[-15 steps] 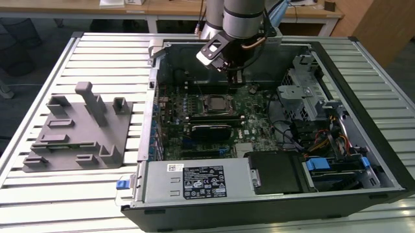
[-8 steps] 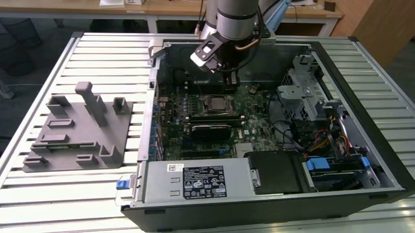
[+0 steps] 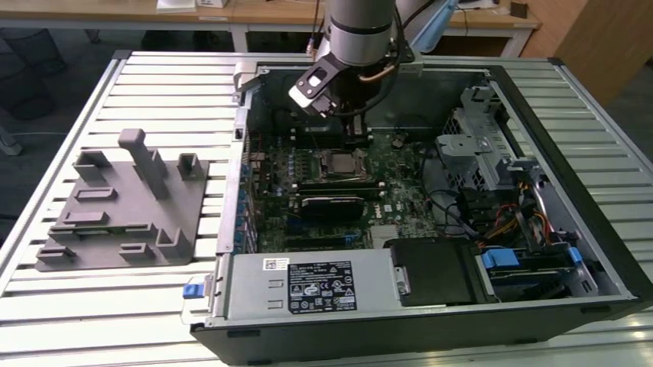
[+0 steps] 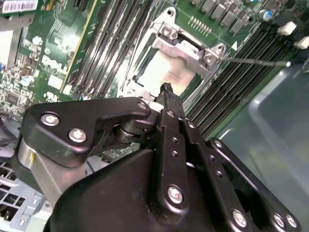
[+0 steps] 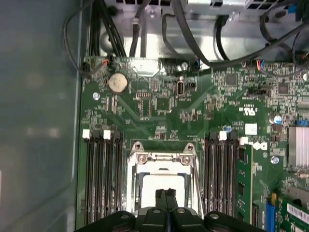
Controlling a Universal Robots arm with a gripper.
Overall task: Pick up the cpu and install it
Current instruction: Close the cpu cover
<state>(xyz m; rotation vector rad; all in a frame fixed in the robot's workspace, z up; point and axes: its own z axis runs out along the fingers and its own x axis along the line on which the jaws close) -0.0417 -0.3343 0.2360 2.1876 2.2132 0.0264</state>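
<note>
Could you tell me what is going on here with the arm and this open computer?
The arm's hand hangs inside the open computer case, right over the socket on the motherboard. Its fingers are shut together, with nothing visible between them. A pale square that looks like the cpu lies within the socket frame, below the hand. A grey fixture block sits beside the case.

My arm [image 3: 357,30] is a smooth grey tube; my pincer [image 4: 166,91] is black jointed bars studded with silver screws [image 4: 175,194].
</note>
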